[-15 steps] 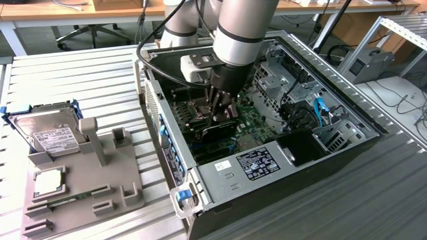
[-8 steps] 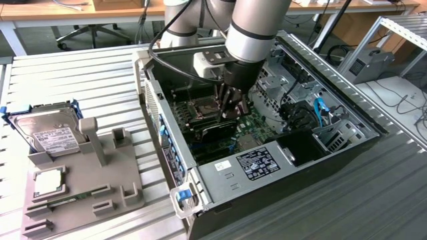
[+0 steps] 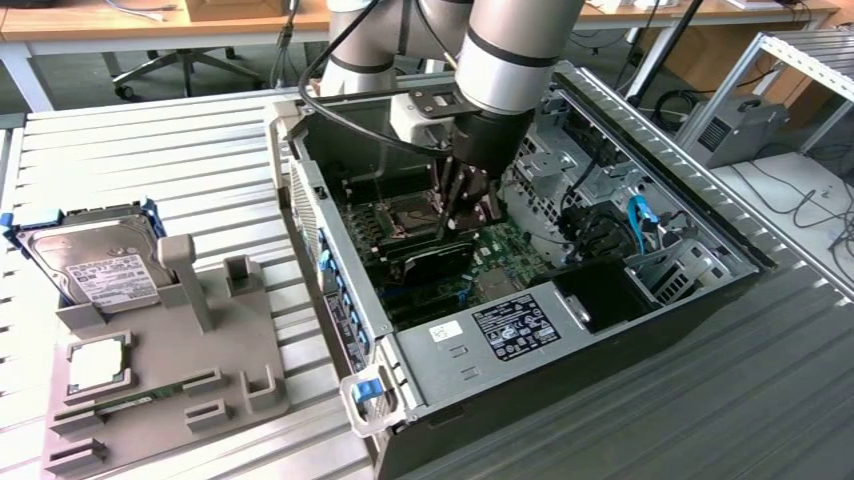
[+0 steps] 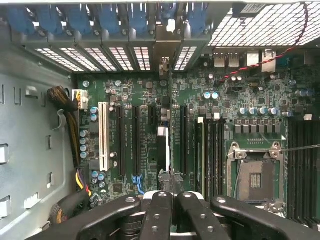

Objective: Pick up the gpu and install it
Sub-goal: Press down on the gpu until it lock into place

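No wording or number can be read anywhere. The white label on the hard drive [image 3: 96, 272] and the black sticker on the power supply [image 3: 514, 325] in the computer case [image 3: 694, 300] carry print too fine to make out.
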